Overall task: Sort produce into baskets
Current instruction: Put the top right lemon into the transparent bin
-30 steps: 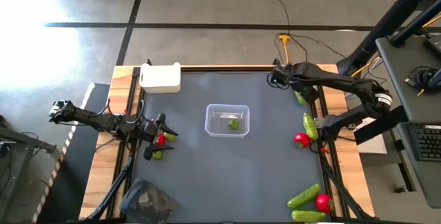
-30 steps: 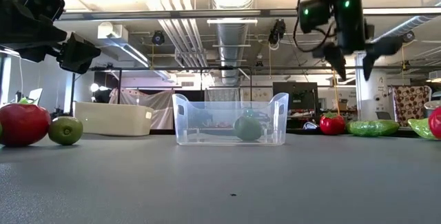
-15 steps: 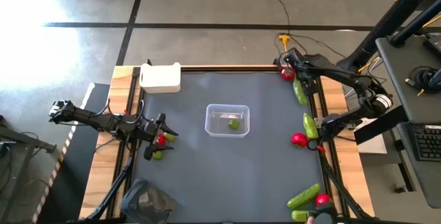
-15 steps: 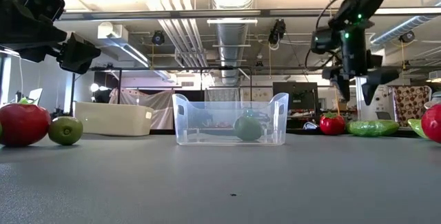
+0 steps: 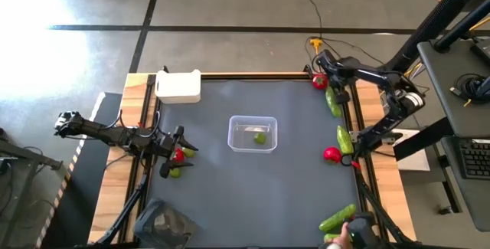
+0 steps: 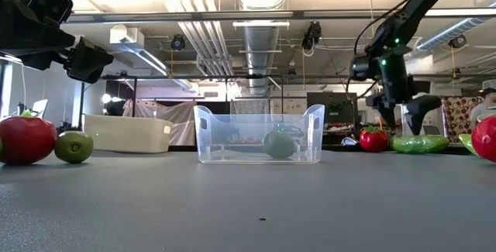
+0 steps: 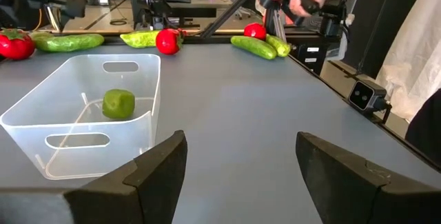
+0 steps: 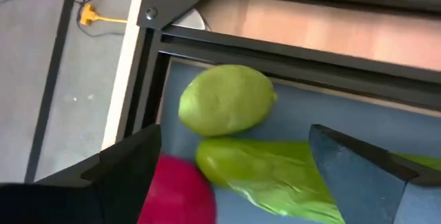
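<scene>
My right gripper (image 5: 328, 80) hangs open, tipped steeply down, over the table's far right corner. Below and between its fingers lie a yellow-green fruit (image 8: 226, 100), a cucumber (image 8: 269, 170) and a tomato (image 8: 176, 191); it touches none of them. The low view shows it (image 6: 403, 116) above that tomato (image 6: 373, 139). My left gripper (image 5: 173, 154) waits open at the left edge, a tomato (image 5: 178, 155) and a green fruit (image 5: 175, 172) lying on the table under it. The clear basket (image 5: 234, 143) in the middle holds one green fruit (image 5: 260, 136).
The white basket (image 5: 178, 86) stands at the far left, the dark tray (image 5: 162, 222) at the near left. Along the right edge lie another cucumber (image 5: 344, 139) and tomato (image 5: 332, 155). A person's hand (image 5: 357, 230) reaches in by the cucumbers (image 5: 337, 218) at the near right.
My right gripper has swung toward the table's right edge and sunk toward the produce in the far right corner, rolling as it went; the tomato there now shows beside it. A person's hand has come in over the near right cucumbers.
</scene>
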### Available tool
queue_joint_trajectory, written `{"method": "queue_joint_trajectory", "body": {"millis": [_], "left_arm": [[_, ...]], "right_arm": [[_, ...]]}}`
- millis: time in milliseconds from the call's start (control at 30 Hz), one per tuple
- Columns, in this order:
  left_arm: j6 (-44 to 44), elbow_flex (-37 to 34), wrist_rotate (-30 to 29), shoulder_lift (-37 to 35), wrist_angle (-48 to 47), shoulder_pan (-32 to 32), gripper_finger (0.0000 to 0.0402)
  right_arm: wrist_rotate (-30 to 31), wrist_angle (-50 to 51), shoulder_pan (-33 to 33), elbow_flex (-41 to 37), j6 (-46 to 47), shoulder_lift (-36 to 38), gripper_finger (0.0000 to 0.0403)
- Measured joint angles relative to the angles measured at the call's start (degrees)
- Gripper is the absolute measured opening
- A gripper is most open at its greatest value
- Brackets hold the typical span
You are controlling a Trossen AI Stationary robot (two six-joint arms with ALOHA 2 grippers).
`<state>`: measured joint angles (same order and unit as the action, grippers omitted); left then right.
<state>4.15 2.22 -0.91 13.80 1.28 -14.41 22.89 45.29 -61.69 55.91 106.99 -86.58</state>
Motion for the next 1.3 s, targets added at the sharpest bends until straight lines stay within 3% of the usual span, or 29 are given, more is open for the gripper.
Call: {"method": "queue_joint_trajectory", "body": {"millis": [233,500,967,1300], "left_arm": [[0.0,0.0,-0.01,0.0,0.0,0.0,0.0255],[-0.01,0.0,-0.01,0.0,0.0,0.0,0.0255],[-0.01,0.0,-0.01,0.0,0.0,0.01,0.0255],[-0.01,0.0,0.0,0.0,0.0,0.0,0.0255]], "right_arm": [[-3.28,-2.37,-2.56,0.25,3.89,-4.3,0.0361],[-2.96,-1.15,-3.39,1.12,7.2,-5.88,0.0358],[-3.75,3.86,-3.32,1.02,4.49,-5.64,0.0256],[-2.86,4.37,-0.6,0.95,-0.33,1.72,0.0241]]}}
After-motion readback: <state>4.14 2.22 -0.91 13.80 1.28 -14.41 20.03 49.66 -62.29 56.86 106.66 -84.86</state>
